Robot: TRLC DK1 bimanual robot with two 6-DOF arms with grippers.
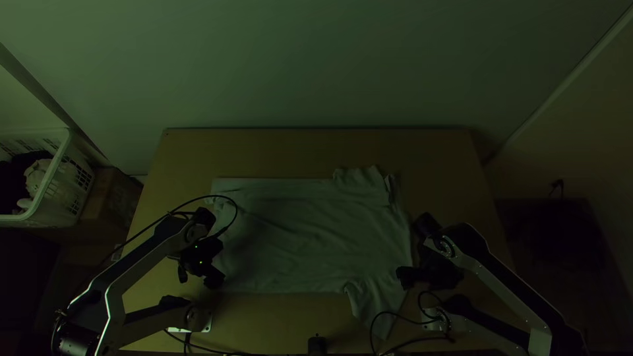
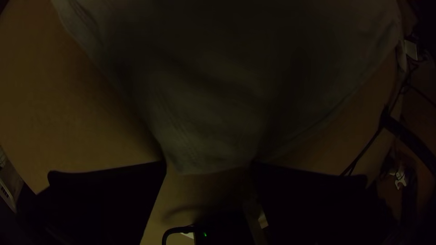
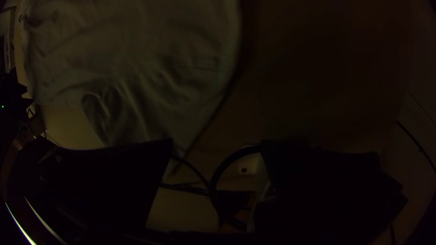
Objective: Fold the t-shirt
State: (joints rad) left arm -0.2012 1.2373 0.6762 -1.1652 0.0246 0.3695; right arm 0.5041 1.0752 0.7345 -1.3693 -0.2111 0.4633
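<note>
Nearest the cam. in the top view: L arm (image 1: 142, 258) & R arm (image 1: 511, 283), pale links w/ black joints, standing at opp. ends of the T-shirt (image 1: 297, 231). T-shirt, pale, lies spread on the wooden counter (image 1: 277, 145), its body lengthwise btwn. the two arms. Near sleeve (image 1: 379, 300) angles out from the R-arm end, w/ some creases; far sleeve (image 1: 359, 181) is bunched at that same end. Shallow wrinkles run along the body.

L end effector (image 1: 214, 262): over the T-shirt's L edge, toward its near corner; fingers wide apart, cloth edge visible btwn. them in the wrist view, nothing clamped. R end effector (image 1: 428, 273): just beside the T-shirt's R end, nr. the near sleeve; fingers likewise wide apart, w/ no cloth clamped.

Black cable (image 1: 377, 323), looped, crosses nr. the near sleeve's tip. Black cylinder (image 1: 317, 345): on the near side of the T-shirt. White basket (image 1: 49, 188) w/ clothes (image 1: 36, 178): well L of the T-shirt, w/ a cardboard box (image 1: 105, 198) btwn. basket & counter.
</note>
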